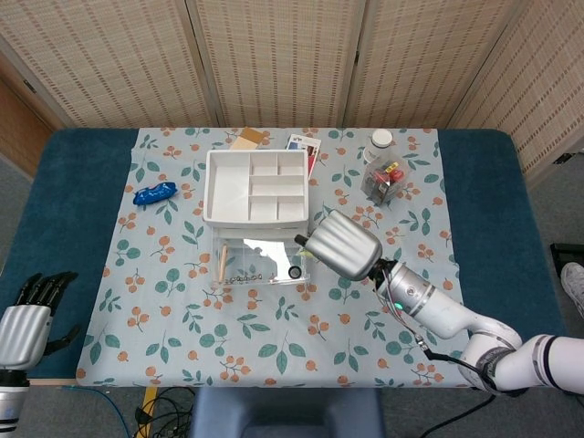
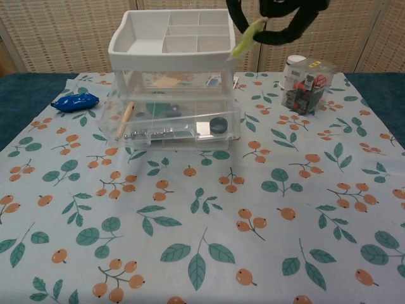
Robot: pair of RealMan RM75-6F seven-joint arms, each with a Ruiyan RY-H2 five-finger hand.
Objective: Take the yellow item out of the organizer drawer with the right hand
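Observation:
My right hand (image 2: 278, 19) hangs high above the table at the top of the chest view and pinches the yellow item (image 2: 245, 39), a thin pale-yellow strip dangling from its black fingers. In the head view the right hand (image 1: 342, 244) shows as a grey shell to the right of the organizer, hiding the strip. The white organizer (image 1: 255, 187) has its clear bottom drawer (image 2: 171, 130) pulled open, holding a wooden stick (image 2: 124, 118), a chain and a small black round piece (image 2: 218, 124). My left hand (image 1: 26, 315) rests off the table's left corner, fingers spread, holding nothing.
A blue packet (image 2: 75, 101) lies left of the organizer. A clear box filled with small items stands at the back right, in front of a white-lidded container. Cards (image 1: 304, 146) lie behind the organizer. The floral cloth (image 2: 209, 240) covers the table.

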